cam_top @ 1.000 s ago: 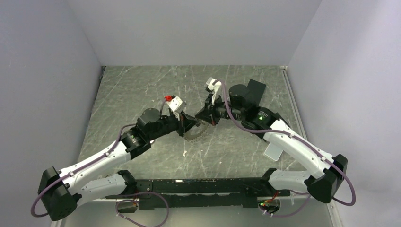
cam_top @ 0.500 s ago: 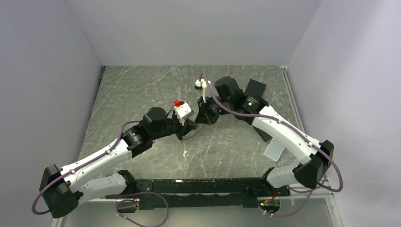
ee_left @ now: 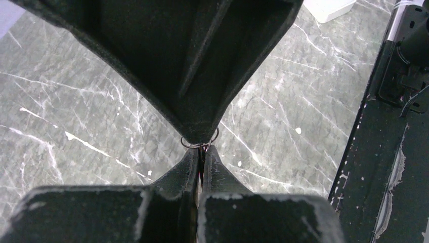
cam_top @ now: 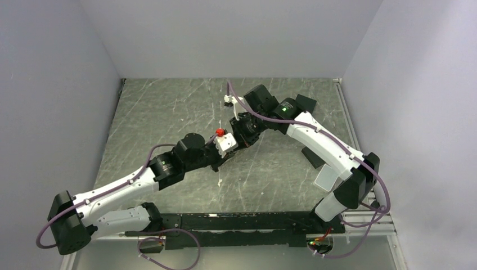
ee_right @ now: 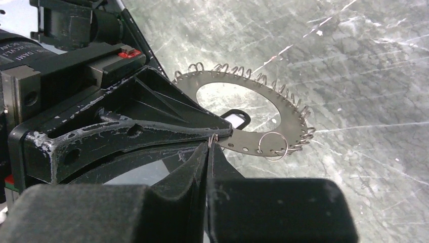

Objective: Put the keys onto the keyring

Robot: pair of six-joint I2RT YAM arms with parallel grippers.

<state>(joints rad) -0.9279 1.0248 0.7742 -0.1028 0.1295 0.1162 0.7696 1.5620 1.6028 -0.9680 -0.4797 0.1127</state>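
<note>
Pinching a small wire ring (ee_right: 214, 136) tip to tip, left end effector (ee_left: 202, 154) and right end effector (ee_right: 208, 149) both clamped shut, toothed keyring (ee_right: 289, 116) just beyond the right one's tips.

The table (cam_top: 169, 107) is grey-green marble, veined and scratched white. The keyring (ee_right: 289, 114) is silver-grey, edged with pale wire loops. The left gripper (ee_left: 201, 158) and right gripper (ee_right: 208, 152) are black, scuffed whitish at the edges. The arms (cam_top: 112, 191) are white with black joints. They carry purple cables (cam_top: 229, 90), a red tab (cam_top: 220, 133) and a green light (cam_top: 283, 109).
</note>
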